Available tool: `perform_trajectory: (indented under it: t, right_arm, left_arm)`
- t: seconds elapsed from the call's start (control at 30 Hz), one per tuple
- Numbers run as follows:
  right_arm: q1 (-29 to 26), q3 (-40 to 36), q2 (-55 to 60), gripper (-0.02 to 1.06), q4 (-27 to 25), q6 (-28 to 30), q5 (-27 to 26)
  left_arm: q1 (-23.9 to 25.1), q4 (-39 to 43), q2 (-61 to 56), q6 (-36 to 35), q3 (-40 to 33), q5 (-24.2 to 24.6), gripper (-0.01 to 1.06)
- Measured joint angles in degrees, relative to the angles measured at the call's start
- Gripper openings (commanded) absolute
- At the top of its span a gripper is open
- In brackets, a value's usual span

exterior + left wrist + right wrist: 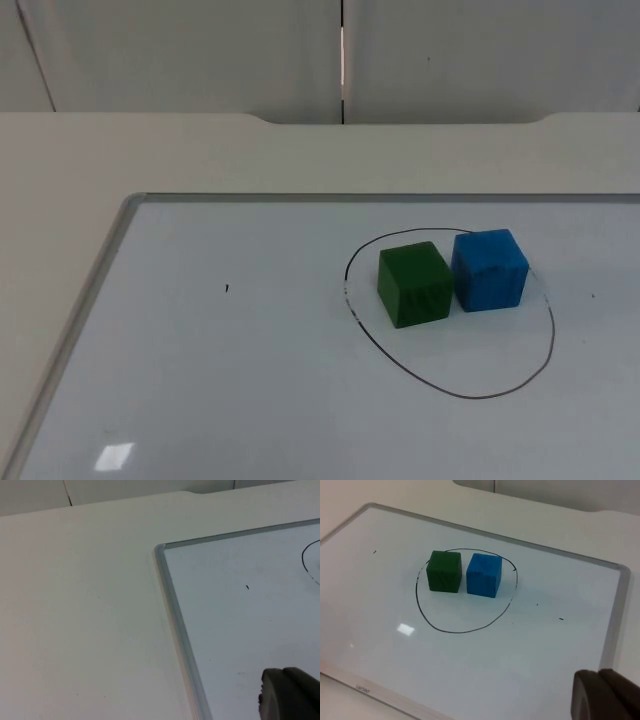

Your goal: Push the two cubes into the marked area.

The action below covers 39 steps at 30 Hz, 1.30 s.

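Where glossy whiteboard (250, 400) bears the hand-drawn oval (452, 390) (grippers shut): green cube (414, 285), blue cube (489, 270) inside.

I count two cubes on my table: one green cube (414, 285) and one blue cube (490, 269), standing side by side, the green to the left of the blue. Around them runs one black drawn ring (455, 391), a single closed loop, and both cubes sit inside it toward its far edge. Under it all lies one whiteboard (200, 400) with one metal frame. Of small dark specks on the board I count one to the left of the ring (226, 289) and two at the right (592, 295).
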State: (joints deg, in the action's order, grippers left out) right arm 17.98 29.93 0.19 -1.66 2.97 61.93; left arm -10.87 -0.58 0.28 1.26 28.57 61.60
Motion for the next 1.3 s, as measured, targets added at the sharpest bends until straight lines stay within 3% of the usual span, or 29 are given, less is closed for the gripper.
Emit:
perform_trajectory:
  t: [1.0, 1.13, 1.17, 1.3]
  right_arm:
    - [0.0, 0.0, 0.0, 0.02, 2.2, -3.0, 0.0]
    - [0.0, 0.0, 0.0, 0.23, 2.2, -3.0, 0.0]
    - [0.0, 0.0, 0.0, 0.23, 2.2, -3.0, 0.0]
    - [0.0, 0.0, 0.0, 0.51, 2.2, -3.0, 0.0]
  left_arm:
    - [0.0, 0.0, 0.0, 0.0, 0.0, 0.0, 0.00]
    - [0.0, 0.0, 0.0, 0.0, 0.0, 0.0, 0.00]
    - [0.0, 0.0, 0.0, 0.0, 0.0, 0.0, 0.00]
    - [0.0, 0.0, 0.0, 0.0, 0.0, 0.0, 0.00]
